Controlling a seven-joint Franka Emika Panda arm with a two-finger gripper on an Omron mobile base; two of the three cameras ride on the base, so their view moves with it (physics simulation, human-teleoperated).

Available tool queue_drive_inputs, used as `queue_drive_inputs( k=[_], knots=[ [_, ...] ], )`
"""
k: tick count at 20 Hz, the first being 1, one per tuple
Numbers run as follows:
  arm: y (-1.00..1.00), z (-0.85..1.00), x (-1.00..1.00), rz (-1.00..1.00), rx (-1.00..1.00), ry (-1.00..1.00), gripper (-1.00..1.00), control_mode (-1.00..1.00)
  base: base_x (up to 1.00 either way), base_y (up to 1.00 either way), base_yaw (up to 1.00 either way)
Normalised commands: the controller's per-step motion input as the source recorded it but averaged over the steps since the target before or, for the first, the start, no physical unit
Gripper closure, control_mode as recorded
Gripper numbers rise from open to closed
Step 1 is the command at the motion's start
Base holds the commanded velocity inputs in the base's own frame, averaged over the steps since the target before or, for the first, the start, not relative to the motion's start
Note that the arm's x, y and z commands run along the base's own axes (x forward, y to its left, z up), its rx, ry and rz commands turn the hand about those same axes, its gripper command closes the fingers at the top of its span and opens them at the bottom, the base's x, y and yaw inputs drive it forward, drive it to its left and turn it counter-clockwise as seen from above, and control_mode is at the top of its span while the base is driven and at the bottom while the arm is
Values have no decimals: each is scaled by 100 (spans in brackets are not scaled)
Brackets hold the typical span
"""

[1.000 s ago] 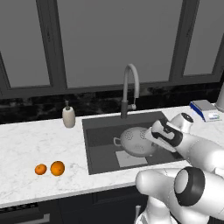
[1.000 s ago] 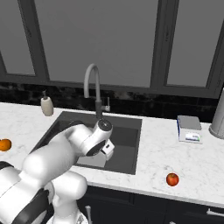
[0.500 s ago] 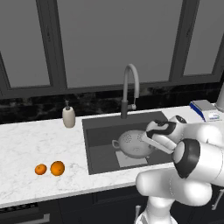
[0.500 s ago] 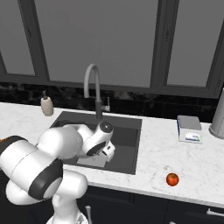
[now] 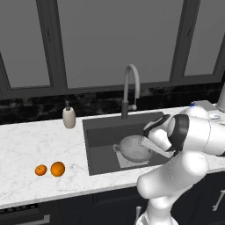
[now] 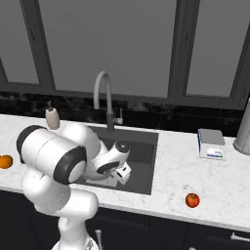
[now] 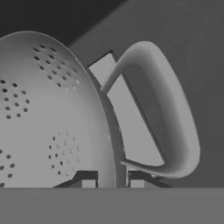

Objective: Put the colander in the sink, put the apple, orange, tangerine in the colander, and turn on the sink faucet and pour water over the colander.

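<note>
Gripper (image 7: 112, 178) jaws clamped on colander (image 5: 132, 147) rim inside sink (image 5: 99, 132)

The arm hides the colander's (image 5: 132, 146) right side and part of the sink (image 5: 102, 132). The hand view's left edge crops the colander; an orange fruit (image 6: 5, 161) meets the right base view's left edge.
</note>
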Motion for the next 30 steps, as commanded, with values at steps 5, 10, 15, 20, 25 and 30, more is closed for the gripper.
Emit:
queue_drive_inputs(
  k=[5, 10, 15, 20, 25, 30],
  knots=[
    [-2, -27, 19, 0, 0, 0, 100, -100, 0, 0, 0],
    [2, -18, 26, 0, 0, 0, 100, -100, 0, 0, 0],
    [10, -21, 26, 0, 0, 0, 100, -100, 0, 0, 0],
    [6, -25, 36, 0, 0, 0, 100, -100, 0, 0, 0],
    [0, -32, 32, 0, 0, 0, 100, -100, 0, 0, 0],
    [0, -37, 26, 0, 0, 0, 100, -100, 0, 0, 0]
  ],
)
